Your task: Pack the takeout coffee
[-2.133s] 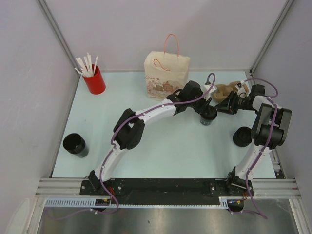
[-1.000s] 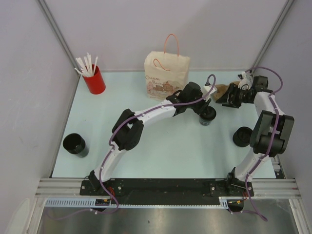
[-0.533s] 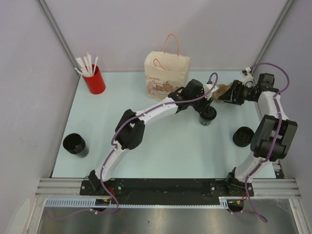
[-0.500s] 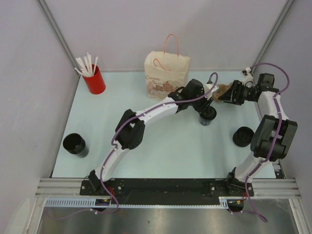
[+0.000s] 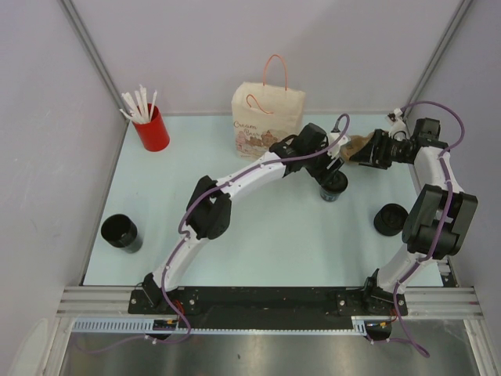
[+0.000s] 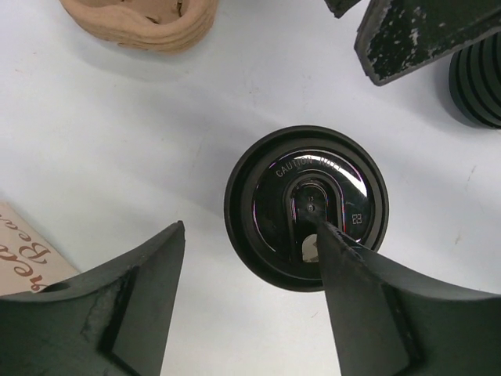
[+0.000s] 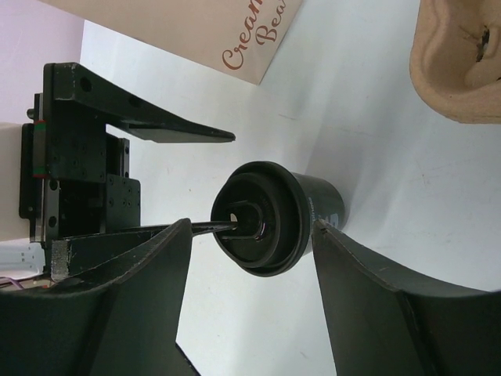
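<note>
- Your takeout coffee (image 5: 334,186) stands upright on the table (image 5: 258,243), at about 4 o'clock from the paper bag (image 5: 268,117) and apart from it. A glossy black lid (image 6: 309,200) sits on it.
- The bag stands upright at the far side, and the cup is clearly outside it. So I judge the packing itself as not yet done: you have to grasp the cup, lift it and lower it into the bag.
- The left gripper (image 6: 250,225) hangs right above the cup, its jaws wide apart and holding nothing.
- The right gripper (image 7: 251,225), at about 1 o'clock from the cup, also has its jaws spread and is empty; the cup only appears beyond them.
- The overhead view alone gives you the layout: bag, cup, and a squat black round piece (image 5: 389,219) at 4 o'clock from the cup.
- The left wrist view alone shows the lid's top, with its print and sip opening.
- The right wrist view shows the cup from the side. One left finger reaches the lid's top, but whether it touches I cannot tell; the other finger stands clear.
</note>
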Motion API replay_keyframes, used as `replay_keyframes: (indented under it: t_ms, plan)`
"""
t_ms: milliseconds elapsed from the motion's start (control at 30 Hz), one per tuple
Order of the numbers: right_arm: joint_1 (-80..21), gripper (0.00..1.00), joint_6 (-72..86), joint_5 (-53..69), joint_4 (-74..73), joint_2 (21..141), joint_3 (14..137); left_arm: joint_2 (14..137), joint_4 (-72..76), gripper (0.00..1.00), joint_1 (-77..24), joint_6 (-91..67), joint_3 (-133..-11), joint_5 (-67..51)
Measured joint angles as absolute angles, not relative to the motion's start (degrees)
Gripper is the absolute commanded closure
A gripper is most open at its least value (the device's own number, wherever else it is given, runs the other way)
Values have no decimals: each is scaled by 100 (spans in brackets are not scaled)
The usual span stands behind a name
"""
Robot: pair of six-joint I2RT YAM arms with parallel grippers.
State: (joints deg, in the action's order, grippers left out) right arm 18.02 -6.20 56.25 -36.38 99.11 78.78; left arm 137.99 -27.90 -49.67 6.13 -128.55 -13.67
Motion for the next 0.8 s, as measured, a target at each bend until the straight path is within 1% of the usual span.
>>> replay_keyframes:
  t_ms: [67, 167, 200, 267, 300, 333, 500, 600, 633, 667, 800]
  plan:
    - [1802, 32, -626, 5640, -3640, 9909, 7878, 13799, -2869, 22, -4945, 615, -12919, -1365]
    - [1802, 31, -631, 5645, -3640, 9909, 7878, 13799, -2950, 16, -4912, 615, -13037, -1367]
    - [1802, 31, -633, 5645, -3640, 9909, 7878, 13797, -2965, 12, -4904, 624, -13069, -1367]
    - [1802, 30, -650, 5645, -3640, 9909, 7878, 13773, -2980, 7, -4873, 626, -13096, -1369]
    - [1802, 28, -661, 5645, -3642, 9909, 7878, 13747, -2995, 2, -4858, 631, -13096, -1372]
    - [1804, 25, -679, 5642, -3645, 9909, 7878, 13714, -3041, 1, -4842, 639, -13096, -1374]
    - [1813, 16, -825, 5642, -3704, 9907, 7878, 13290, -3280, 1, -4790, 703, -13096, -1372]
    - [1824, 8, -917, 5640, -3765, 9854, 7876, 12731, -3452, 1, -4755, 829, -13032, -1356]
    - [1824, 3, -934, 5640, -3785, 9815, 7876, 12468, -3468, 1, -4742, 886, -12932, -1341]
    - [1824, 0, -950, 5642, -3791, 9771, 7876, 12151, -3503, 1, -4722, 939, -12770, -1321]
    - [1793, 0, -980, 5638, -3771, 9500, 7876, 10663, -3535, 1, -4545, 1100, -11762, -1299]
